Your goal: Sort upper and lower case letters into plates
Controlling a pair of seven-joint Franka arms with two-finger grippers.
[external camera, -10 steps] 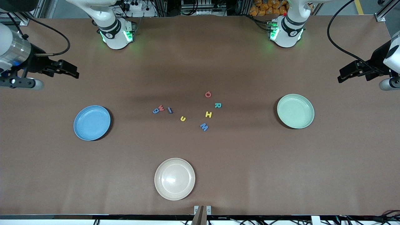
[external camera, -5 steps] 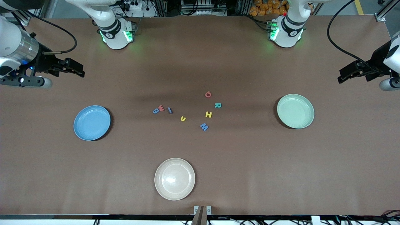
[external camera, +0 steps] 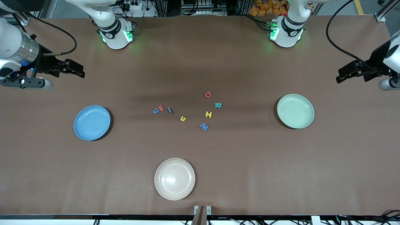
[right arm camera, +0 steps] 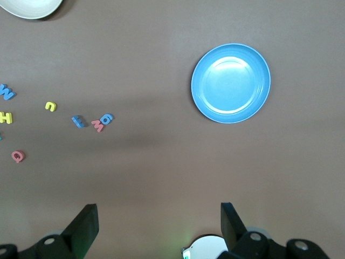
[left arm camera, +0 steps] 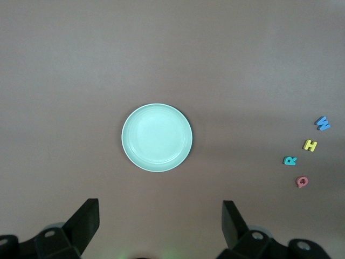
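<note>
Both pincers hang wide open and empty: left pincer (external camera: 339, 78) and right pincer (external camera: 82, 74), each over its own end edge of the tabletop (external camera: 281, 175).

Cream plate (right arm camera: 29, 7) cut by right wrist view's edge. Teal letter (right arm camera: 0, 137) nearly lost at same view's edge. Small blue letter (external camera: 169, 110) too tiny to read.
</note>
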